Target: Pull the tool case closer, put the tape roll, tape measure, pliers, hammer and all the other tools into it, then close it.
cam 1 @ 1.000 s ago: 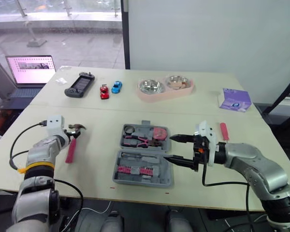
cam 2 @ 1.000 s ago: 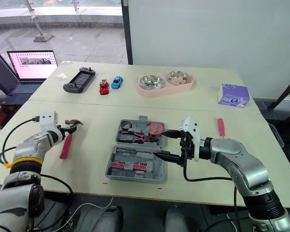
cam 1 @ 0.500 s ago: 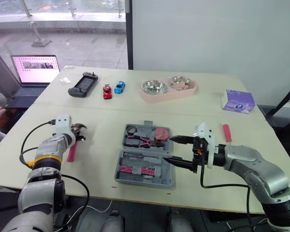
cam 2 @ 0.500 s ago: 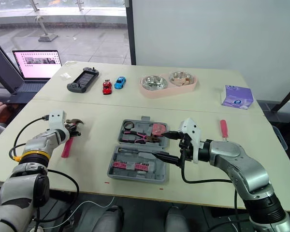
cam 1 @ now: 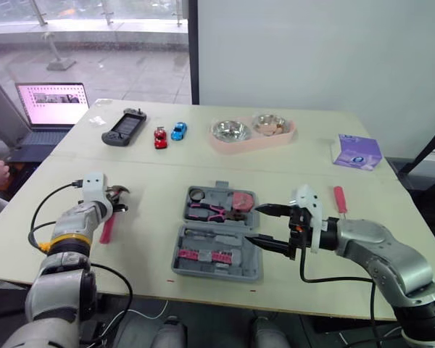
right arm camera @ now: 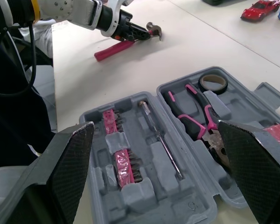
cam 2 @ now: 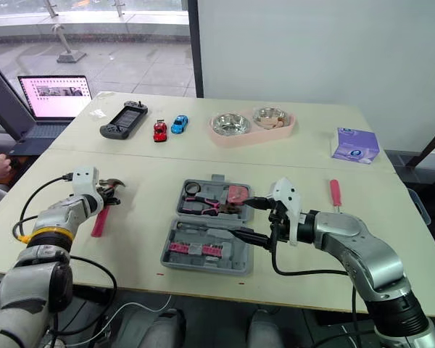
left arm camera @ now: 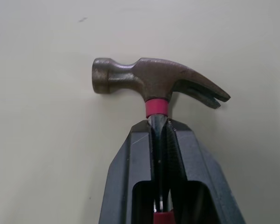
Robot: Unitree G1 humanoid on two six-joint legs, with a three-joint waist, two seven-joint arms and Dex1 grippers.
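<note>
The left gripper (left arm camera: pixel 159 125) has its fingers (left arm camera: pixel 189 154) shut tight on the hammer (left arm camera: pixel 154 81), at the neck just under the head. The hammer sits low over the table (cam 1: pixel 152 217), well left of the open case (cam 1: pixel 214 250), with bare table between them. The right gripper (cam 1: pixel 254 223) is spread wide and holds nothing. It is at the case's right edge, its forearm low across the table.

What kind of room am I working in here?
Probably an office or lab test area: pale tables pushed together, an open laptop at the far left, with a white partition wall and a large window behind.
</note>
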